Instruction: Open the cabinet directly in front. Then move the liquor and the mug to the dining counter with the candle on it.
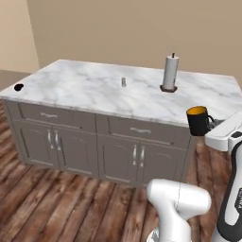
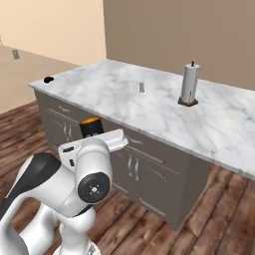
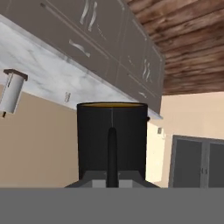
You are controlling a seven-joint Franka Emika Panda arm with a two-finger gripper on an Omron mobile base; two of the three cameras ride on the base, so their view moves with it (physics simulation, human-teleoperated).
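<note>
Flat, even, bright rendered light with no visible source and no glare. The marble counter (image 1: 94, 90) shows soft shading; the paper-towel roll (image 1: 170, 72) casts barely any shadow. Edges look slightly soft and pixelated. In the hand view the mug (image 3: 112, 140) is dark at 6 o'clock.

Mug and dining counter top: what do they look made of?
The mug, held in the hand, looks like glazed ceramic: smooth black outside, orange-yellow inside. The dining counter top looks like polished marble, white with grey veins; its cabinet fronts below look like painted wood, though that is uncertain.
</note>
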